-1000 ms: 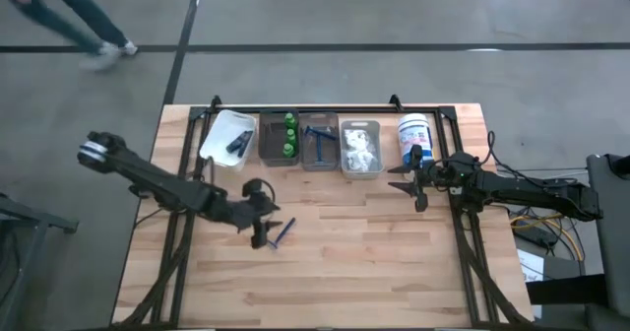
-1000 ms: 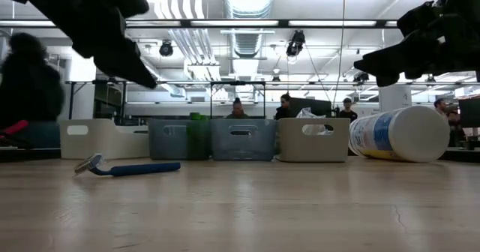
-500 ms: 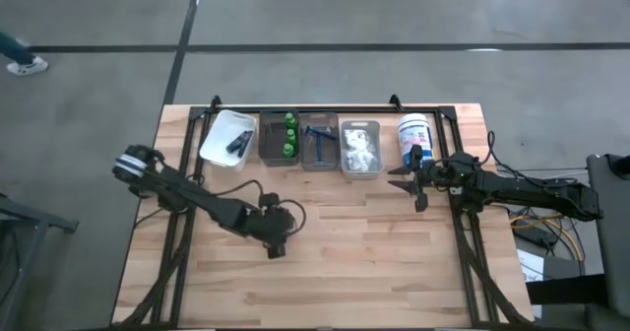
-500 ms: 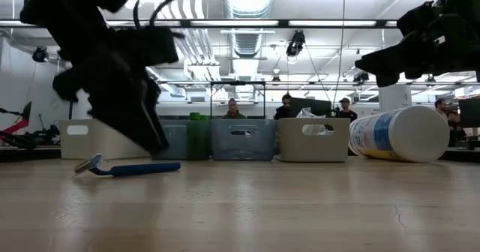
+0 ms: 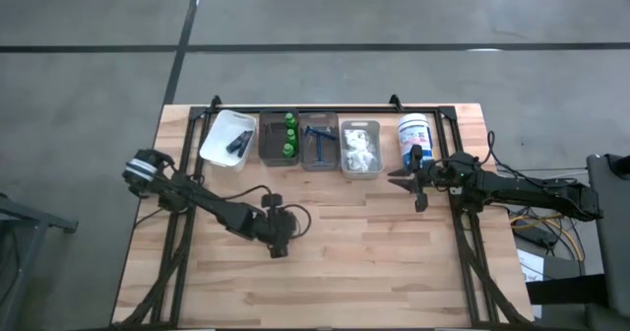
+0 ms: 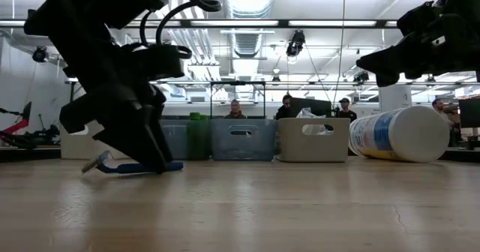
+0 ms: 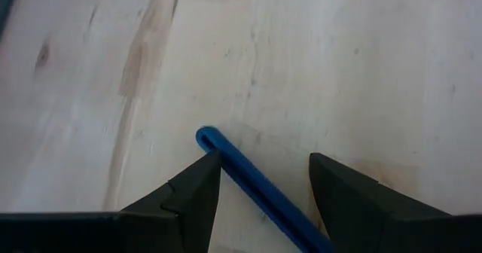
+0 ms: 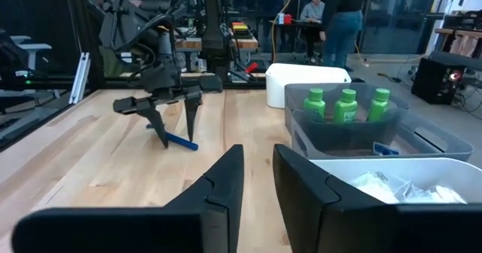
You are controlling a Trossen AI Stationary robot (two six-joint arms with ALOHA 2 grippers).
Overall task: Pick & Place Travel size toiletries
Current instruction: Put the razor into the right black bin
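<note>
Razor [image 7: 260, 190] with a blue handle lies flat on the wooden table [image 5: 394, 262], towards the left and nearer than the row of bins. Directly over it, the left gripper [image 7: 260, 196] has its two fingers spread wide, one on each side of the handle — not clamped on it, tips down at the tabletop. In the low view the razor [image 6: 135, 166] shows its pale head at the left end, with the dark left gripper [image 6: 146, 158] standing over the handle.

Along the far edge sits a row of bins: a white bin [image 5: 219, 139] at the left with a dark item inside, then a dark bin [image 5: 266, 140] holding green bottles [image 5: 289, 134], a clear bin [image 5: 317, 154] with another blue razor in it, and a pale bin [image 5: 358, 166] with clear packets [image 5: 360, 149] of white contents. A white tub [image 5: 414, 134] with a blue label lies on its side just right of the row.

The right gripper [image 5: 406, 182] hangs above the table near that tub, well apart from the razor, holding nothing — its fingers [image 8: 218, 181] stand narrow with a small gap between them. From the right wrist view the three green bottles [image 8: 346, 104] stand upright in their bin, and people are seen in the room beyond the table
</note>
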